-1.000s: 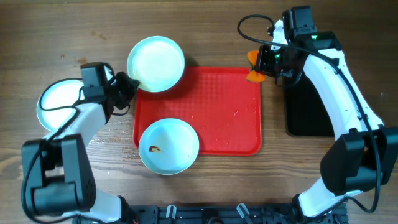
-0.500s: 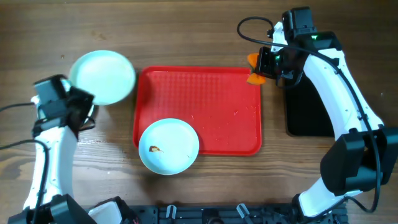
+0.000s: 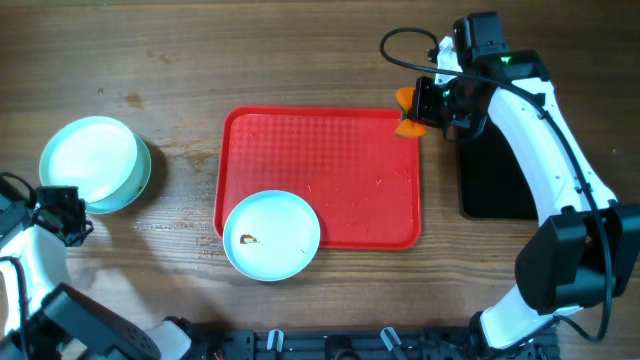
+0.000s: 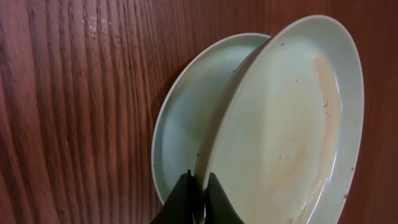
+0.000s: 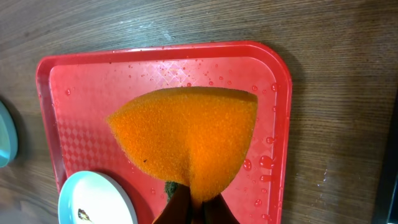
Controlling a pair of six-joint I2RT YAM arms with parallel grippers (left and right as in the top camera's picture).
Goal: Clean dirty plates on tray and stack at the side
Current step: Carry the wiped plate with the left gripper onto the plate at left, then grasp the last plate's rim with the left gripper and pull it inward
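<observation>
Overhead, at far left, the left gripper (image 3: 72,212) pinches the near rim of the top plate (image 4: 292,124). It is tilted on a second plate (image 4: 180,124) on the wood, well apart from the tray (image 3: 350,170). The tray's long axis runs left to right, and a smeared plate (image 3: 271,235) overhangs its near-left corner. The right gripper (image 5: 196,202) clamps an orange sponge (image 5: 193,137) over the far-right corner, beside a black tray (image 3: 480,180).

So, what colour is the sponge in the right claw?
The sponge is orange, clearest in the right wrist view.
</observation>
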